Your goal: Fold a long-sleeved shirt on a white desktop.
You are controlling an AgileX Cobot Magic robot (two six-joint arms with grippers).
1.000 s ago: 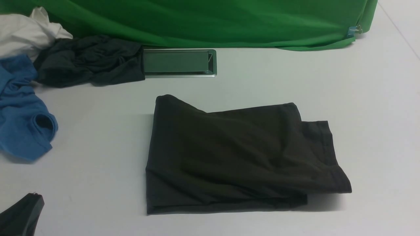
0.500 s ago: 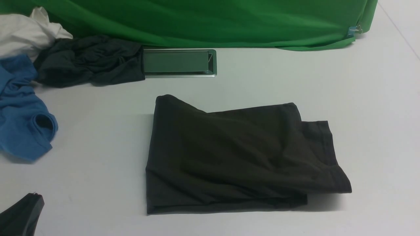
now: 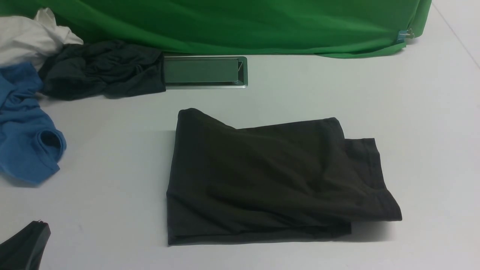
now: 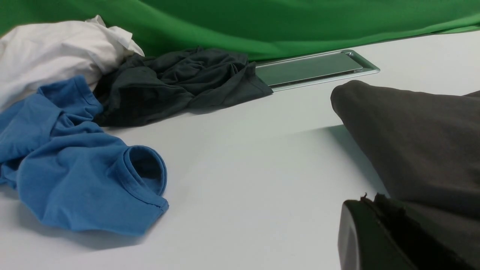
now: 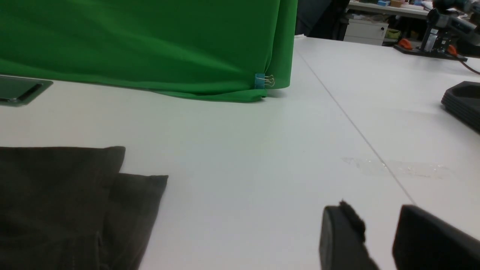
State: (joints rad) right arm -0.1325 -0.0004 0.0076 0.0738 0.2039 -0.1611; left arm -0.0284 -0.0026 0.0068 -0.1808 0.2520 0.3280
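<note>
The broad, smooth white desktop (image 3: 412, 123) carries everything here, and at its far edge hangs a green cloth backdrop (image 3: 240, 22), probably put there to give the cameras a plain background. In the middle of the desktop lies the large black cotton long-sleeved shirt (image 3: 270, 176), already folded into a thick, nearly rectangular packet; one hemmed layer sticks out at its right side, so the edges are not fully aligned. I judge the folding to be about finished. At the far left a pile of other clothes is pushed aside, I think so that the working area is free: a crumpled blue shirt (image 3: 26, 142), a dark grey-teal garment (image 3: 101, 69) and a white cloth (image 3: 30, 37). Beside the grey-teal garment a small rectangular grey metal-framed hatch (image 3: 204, 72) sits flush in the table. The left gripper (image 4: 375, 232) hangs above the table well to the left of the shirt with its jaws pressed together and nothing between them. The right gripper (image 5: 378, 240) is to the right of the shirt, apart from it, with its fingers parted and empty.
</note>
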